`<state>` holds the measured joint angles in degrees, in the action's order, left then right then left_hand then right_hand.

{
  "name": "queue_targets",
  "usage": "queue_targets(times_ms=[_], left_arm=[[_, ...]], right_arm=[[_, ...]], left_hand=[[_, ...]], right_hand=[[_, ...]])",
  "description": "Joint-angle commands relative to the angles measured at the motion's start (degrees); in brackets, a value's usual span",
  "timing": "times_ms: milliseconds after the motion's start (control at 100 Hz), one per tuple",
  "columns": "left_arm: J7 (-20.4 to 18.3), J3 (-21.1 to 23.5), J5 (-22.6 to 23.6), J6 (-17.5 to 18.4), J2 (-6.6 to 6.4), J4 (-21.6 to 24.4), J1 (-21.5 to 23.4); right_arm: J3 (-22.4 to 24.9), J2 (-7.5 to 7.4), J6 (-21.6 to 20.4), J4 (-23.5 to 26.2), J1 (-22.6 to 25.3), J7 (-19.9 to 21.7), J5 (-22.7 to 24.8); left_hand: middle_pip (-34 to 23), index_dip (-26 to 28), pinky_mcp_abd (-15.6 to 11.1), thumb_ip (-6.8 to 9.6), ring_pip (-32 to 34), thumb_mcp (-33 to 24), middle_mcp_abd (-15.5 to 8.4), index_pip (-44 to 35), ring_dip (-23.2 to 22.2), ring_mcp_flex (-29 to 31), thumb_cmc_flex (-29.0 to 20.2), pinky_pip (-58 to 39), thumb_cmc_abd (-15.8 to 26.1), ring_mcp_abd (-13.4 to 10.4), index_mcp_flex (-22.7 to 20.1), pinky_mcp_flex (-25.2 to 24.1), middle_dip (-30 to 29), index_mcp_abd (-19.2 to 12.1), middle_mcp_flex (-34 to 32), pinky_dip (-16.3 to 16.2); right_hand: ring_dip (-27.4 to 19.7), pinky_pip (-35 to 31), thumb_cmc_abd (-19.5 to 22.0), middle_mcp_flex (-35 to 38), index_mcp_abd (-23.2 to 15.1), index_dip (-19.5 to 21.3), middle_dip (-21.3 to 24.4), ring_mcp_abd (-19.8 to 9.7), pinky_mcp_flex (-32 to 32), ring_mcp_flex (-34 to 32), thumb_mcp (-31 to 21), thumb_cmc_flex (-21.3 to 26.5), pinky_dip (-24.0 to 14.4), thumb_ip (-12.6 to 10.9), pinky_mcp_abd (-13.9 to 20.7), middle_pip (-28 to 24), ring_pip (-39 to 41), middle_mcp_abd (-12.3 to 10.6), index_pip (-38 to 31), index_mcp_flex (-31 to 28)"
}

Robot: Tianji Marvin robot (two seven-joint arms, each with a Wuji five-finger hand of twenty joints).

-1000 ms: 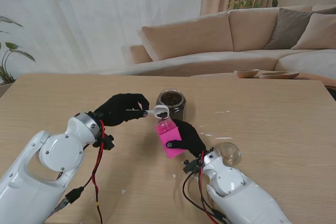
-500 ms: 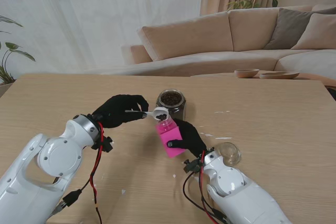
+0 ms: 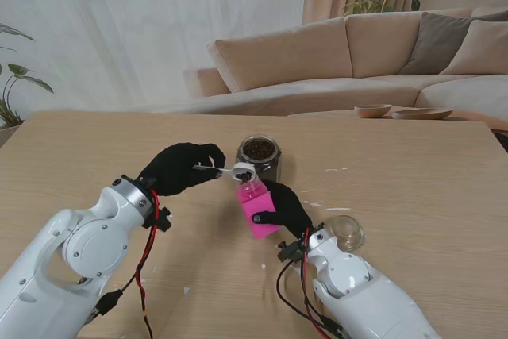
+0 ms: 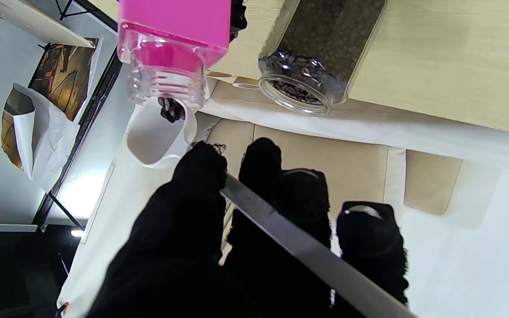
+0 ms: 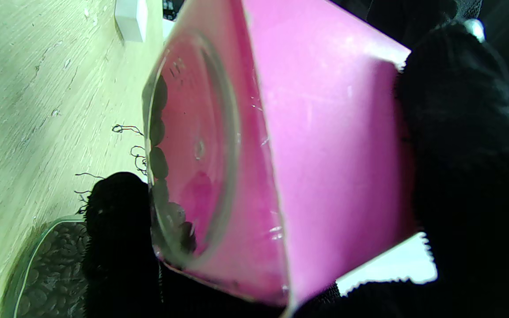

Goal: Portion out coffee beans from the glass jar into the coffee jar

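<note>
Coffee jar [image 3: 255, 208]: pink-sleeved, clear threaded neck, lifted off the tabletop and tilted, near the middle of the tabletop. Clamped in the right hand [image 3: 287, 209], fingers wrapped round the pink body. A row of beans visible through the clear base in the right wrist view; fill judged low, portioning only partly done.

Scoop [image 3: 242, 171]: white, tipped at the jar's mouth, handle pinched in the left hand [image 3: 179, 166], fingers closed on it. A clump of several beans visible in the bowl [image 4: 161, 137]; this scoopful judged only partly emptied.

Glass jar [image 3: 259, 154]: open, standing just beyond the coffee jar toward the far edge, well stocked with beans.

Clear lid [image 3: 347, 232]: resting on the tabletop toward the right edge, beside the right arm; not yet fitted.

Remaining, as a judgement: further scoops, then setting the coffee jar down.
</note>
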<state>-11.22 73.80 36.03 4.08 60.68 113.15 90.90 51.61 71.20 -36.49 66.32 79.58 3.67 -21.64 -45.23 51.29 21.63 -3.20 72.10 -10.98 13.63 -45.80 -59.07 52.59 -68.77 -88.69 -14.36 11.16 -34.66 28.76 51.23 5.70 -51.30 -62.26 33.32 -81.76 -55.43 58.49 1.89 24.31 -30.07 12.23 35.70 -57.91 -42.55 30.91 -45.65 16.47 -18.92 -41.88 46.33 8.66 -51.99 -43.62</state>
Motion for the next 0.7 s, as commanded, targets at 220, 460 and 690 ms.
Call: queue_targets(times_ms=[220, 460, 690], left_arm=[[1.5, -0.5, 2.1, 1.7, 0.71, 0.5, 1.2], [3.7, -0.8, 4.8, 2.8, 0.88, 0.2, 1.4], [3.5, -0.7, 4.4, 2.8, 0.89, 0.2, 1.3]], right_arm=[[-0.1, 0.20, -0.1, 0.4, 0.3, 0.8, -0.1], [-0.2, 0.18, -0.2, 0.4, 0.3, 0.8, 0.0], [-0.2, 0.18, -0.2, 0.5, 0.4, 0.7, 0.1]], left_hand=[[0.9, 2.1, 0.2, 2.85, -0.1, -4.1, 0.3, -5.9, 0.5, 0.4, -5.2, -0.2, 3.8, -0.9, -1.6, -0.1, 0.0, -3.2, 0.9, 0.1], [1.0, 2.0, 0.1, 2.77, -0.4, -3.8, 0.2, -6.0, 0.6, 0.5, -5.2, -0.1, 3.8, -1.2, -1.6, -0.1, -0.1, -3.3, 0.8, 0.1], [1.0, 1.9, 0.1, 2.79, -0.5, -3.8, 0.2, -6.1, 0.7, 0.7, -5.2, -0.1, 3.8, -1.2, -1.6, -0.1, -0.1, -3.2, 0.8, 0.1]], right_hand=[[1.1, -1.8, 10.9, 4.3, -14.3, 1.6, -0.9, -3.2, 0.0, -3.6, -18.7, 14.3, -1.0, -2.6, 1.3, -5.5, 5.8, -6.7, -10.6, -7.7], [1.1, -1.8, 10.9, 4.3, -14.3, 1.6, -0.9, -3.2, 0.0, -3.5, -18.8, 14.3, -1.0, -2.6, 1.3, -5.5, 5.7, -6.7, -10.6, -7.6], [1.1, -1.8, 10.8, 4.3, -14.3, 1.6, -0.9, -3.2, 0.0, -3.5, -18.8, 14.3, -1.0, -2.6, 1.3, -5.5, 5.8, -6.7, -10.6, -7.7]])
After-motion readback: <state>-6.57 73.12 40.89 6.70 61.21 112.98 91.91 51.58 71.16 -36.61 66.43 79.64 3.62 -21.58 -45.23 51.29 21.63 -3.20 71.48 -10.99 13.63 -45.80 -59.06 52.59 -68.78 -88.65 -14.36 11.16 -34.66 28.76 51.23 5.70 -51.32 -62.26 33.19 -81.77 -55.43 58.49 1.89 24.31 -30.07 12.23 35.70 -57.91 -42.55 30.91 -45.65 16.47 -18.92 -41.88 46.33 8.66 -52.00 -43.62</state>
